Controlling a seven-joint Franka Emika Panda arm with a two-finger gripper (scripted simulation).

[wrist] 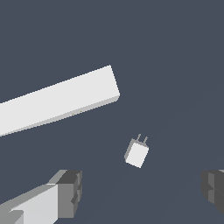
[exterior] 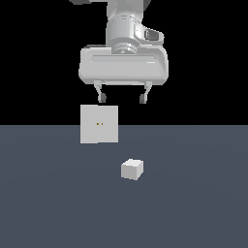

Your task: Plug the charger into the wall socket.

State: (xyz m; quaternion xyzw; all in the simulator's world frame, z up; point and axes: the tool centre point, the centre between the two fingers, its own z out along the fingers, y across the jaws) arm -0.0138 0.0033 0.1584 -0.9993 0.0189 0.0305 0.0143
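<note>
- On the dark grey surface, in the exterior view, the charger rests as a small white cube at about 5 o'clock from the wall socket, near it but clearly apart.
- Upright on that surface, the wall socket shows its square white face to the exterior camera, with two tiny yellowish holes at the centre.
- Above both, the tool hangs in the air with its fingers pointing down and spread wide apart, nothing between them; it touches neither the charger nor the socket.
- From the charger, the tool sits at about 12 o'clock in the exterior view, and one finger hovers just over the socket's top edge.
- Only the exterior view shows the socket's holes and the broad white body of the tool with the arm's wrist above it.
- Seen from the wrist view, the wall socket appears instead as a long white slab viewed from over its top edge, its holes hidden.
- Only the wrist view shows the two thin prongs of the charger, which stick out from the side turned towards the socket slab.
- At the frame edges of the wrist view the two dark pads stand far apart, with the charger lying on the surface between and beyond them.
</note>
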